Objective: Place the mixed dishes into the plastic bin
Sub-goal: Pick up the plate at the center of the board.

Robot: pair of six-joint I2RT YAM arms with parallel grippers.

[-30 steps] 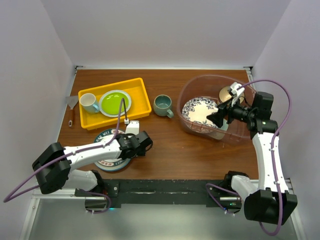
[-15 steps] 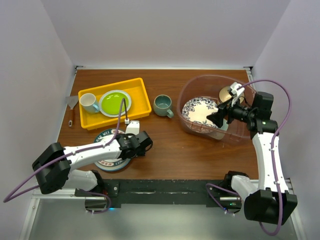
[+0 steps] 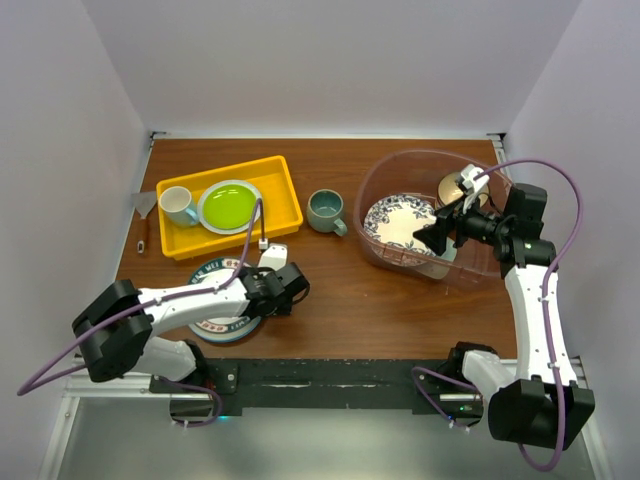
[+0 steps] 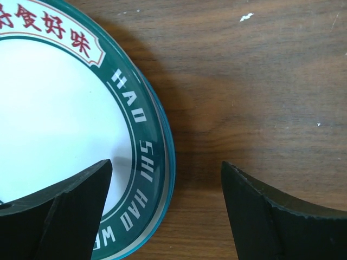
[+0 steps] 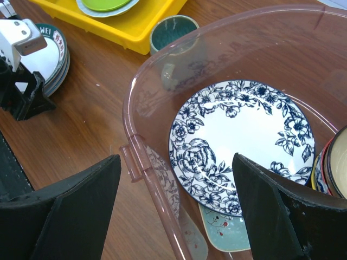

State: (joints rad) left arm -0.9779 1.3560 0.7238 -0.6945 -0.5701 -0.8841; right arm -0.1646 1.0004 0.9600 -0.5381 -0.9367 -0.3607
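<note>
L gripper [image 4: 165, 164] low over lettered plate [image 4: 54, 108], jaws wide, nothing held: one jaw above the plate's white face, the other above bare table [image 4: 260, 81], rim between. In top view, sits at the plate's R edge, near front-L of table.

Looks like the pick of this plate, approach stage, not yet gripped. Next, by my read: drop till the outer jaw meets the rim, pinch w/o shoving the plate, lift, carry across to bin [image 3: 365, 190]. Flat glossy rim, so slip is a risk. Maybe a 2nd plate stacked beneath; can't tell for sure.

R gripper [image 5: 176, 158] also wide & empty, hovering over bin's near side, above the blue plate [image 5: 244, 135]. Seems idle for now; may need to clear out before L arm comes over.

Bin, R side of table:
- blue plate lying face up, resting on mint tray [image 5: 230, 235], which is mostly hidden under it.
- bowl [image 3: 452, 187] at far-R side; coloured rims at the wrist view's edge, poss. more than one nested.
- So at least 3 dishes in.

Outside bin:
- mug [image 3: 325, 210] upright on table, between yellow tray [image 3: 292, 200] and bin, near bin wall.
- yellow tray, far L: cup [image 3: 178, 205] & green plate [image 3: 230, 207] inside, side by side.
- scraper [image 3: 145, 215] just L of yellow tray.
- lettered plate, as above.
</note>
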